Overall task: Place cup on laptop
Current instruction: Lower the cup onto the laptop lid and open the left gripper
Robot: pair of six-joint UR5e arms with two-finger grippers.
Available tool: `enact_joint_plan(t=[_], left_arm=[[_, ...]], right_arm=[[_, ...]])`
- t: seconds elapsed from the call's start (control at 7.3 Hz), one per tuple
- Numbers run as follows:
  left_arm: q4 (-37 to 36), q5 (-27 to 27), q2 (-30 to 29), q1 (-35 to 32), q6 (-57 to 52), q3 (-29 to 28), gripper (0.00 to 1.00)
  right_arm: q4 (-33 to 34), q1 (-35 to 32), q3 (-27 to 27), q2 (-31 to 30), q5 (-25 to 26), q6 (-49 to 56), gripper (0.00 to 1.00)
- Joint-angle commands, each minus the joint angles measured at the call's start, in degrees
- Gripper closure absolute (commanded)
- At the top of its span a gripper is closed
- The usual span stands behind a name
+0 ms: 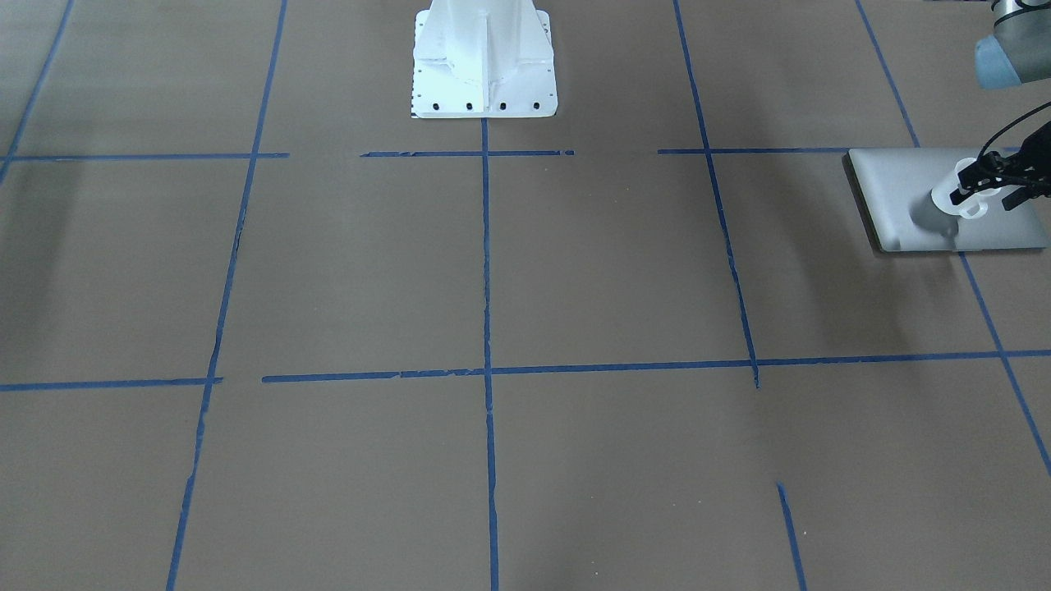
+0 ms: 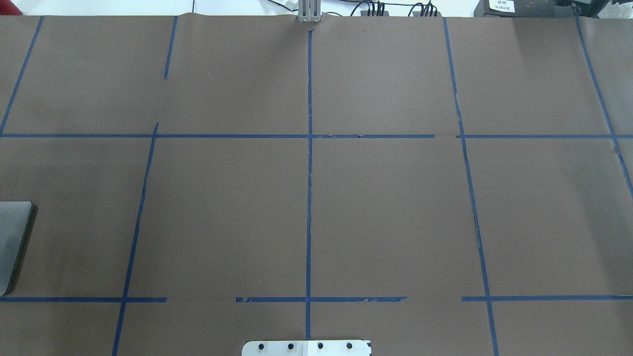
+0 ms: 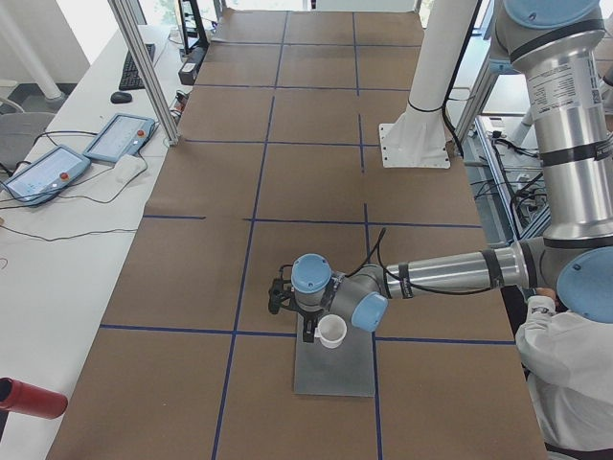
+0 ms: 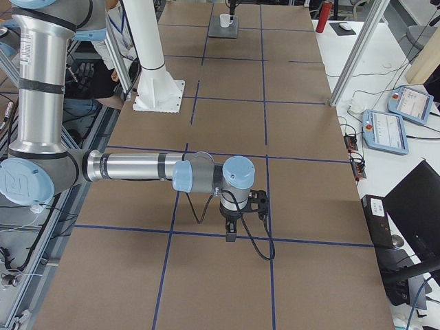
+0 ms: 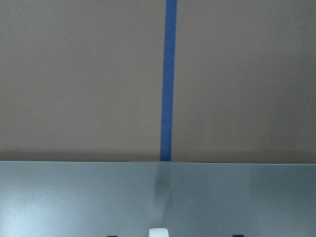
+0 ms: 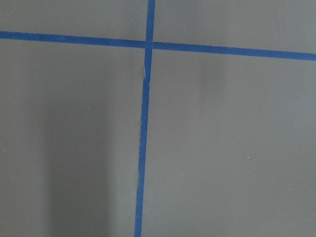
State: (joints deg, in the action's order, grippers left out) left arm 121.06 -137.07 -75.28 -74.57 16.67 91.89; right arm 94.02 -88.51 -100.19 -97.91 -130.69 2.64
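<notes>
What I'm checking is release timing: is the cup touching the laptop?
Cannot tell. The front-facing view shows the cup over the laptop, but no plain contact or gap.

The laptop [image 1: 903, 205] lies just inside the picture's edge in the front-facing view and shows overhead only as a strip at the table's [image 2: 316, 207] left edge. There the left gripper [image 1: 988, 195] covers part of the cup [image 1: 944, 195], so whether its fingers press the cup cannot be told, and the left wrist view catches only a white sliver of the cup at its bottom edge. The right gripper [image 4: 230, 234], near the table's right end, shows only from the side, its jaws too small to judge
</notes>
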Motion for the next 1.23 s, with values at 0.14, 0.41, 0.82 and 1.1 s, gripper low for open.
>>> enact_joint_plan(t=[0.14, 0.41, 0.82, 1.1], left_arm=[[-27.5, 0.3, -0.3, -14.5, -22.0, 12.1, 0.00], [-28.5, 0.5, 0.7, -19.8, -22.4, 12.5, 0.00], [-27.7, 0.5, -0.4, -19.6, -22.6, 9.6, 0.00], [-27.0, 0.5, -1.3, -19.5, -22.4, 9.9, 0.00]], right_arm=[[0.0, 0.0, 0.0, 0.0, 0.0, 0.0, 0.00], [0.0, 0.0, 0.0, 0.0, 0.1, 0.0, 0.00], [0.0, 0.0, 0.0, 0.0, 0.1, 0.0, 0.00], [0.0, 0.0, 0.1, 0.0, 0.0, 0.0, 0.00]])
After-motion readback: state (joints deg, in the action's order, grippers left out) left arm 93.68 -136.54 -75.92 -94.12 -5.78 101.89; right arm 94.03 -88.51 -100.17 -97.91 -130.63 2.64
